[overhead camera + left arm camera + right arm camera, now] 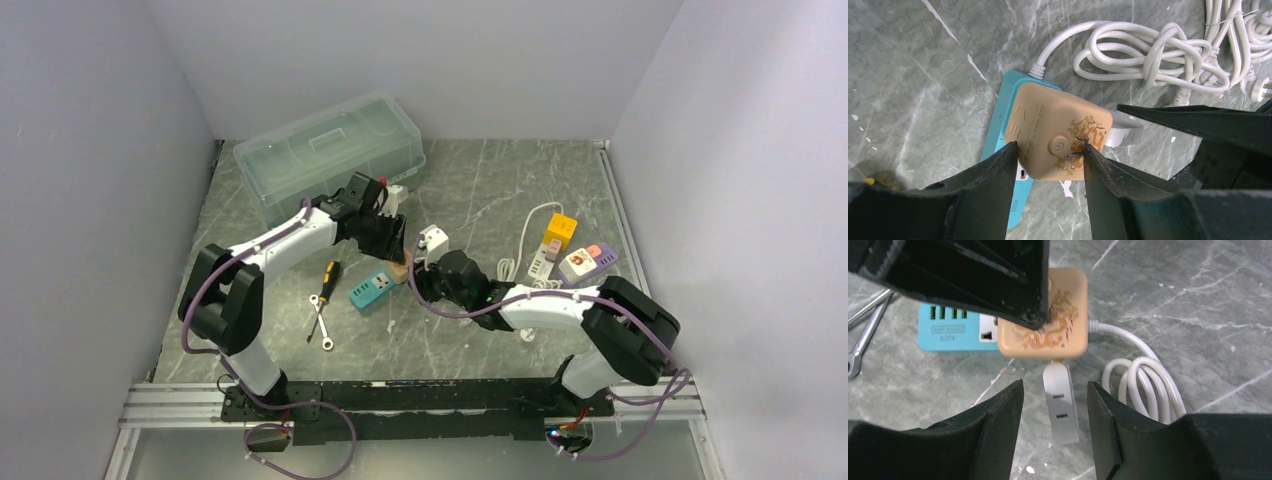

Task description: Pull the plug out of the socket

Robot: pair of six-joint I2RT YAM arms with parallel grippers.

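Two slim gaps flank the white plug (1060, 410) inside your parted right pincer (1055, 390); left pincer (1049, 147) straddles tan socket (1058, 122), grip unclear.

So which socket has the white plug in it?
The beige dragon-print cube: the white plug sticks out of its side, and the left gripper straddles it.

In its wrist view the fingers (993, 185) of the left gripper (1050, 146) cover the lower sides of the peach socket (1058, 125), so whether they press it cannot be told; one also hides the near end of the teal power strip (998, 115). The wrist view of the right gripper (1055, 385) shows the white plug (1123, 134) whole. From above, the socket lies partly hidden under the arms.
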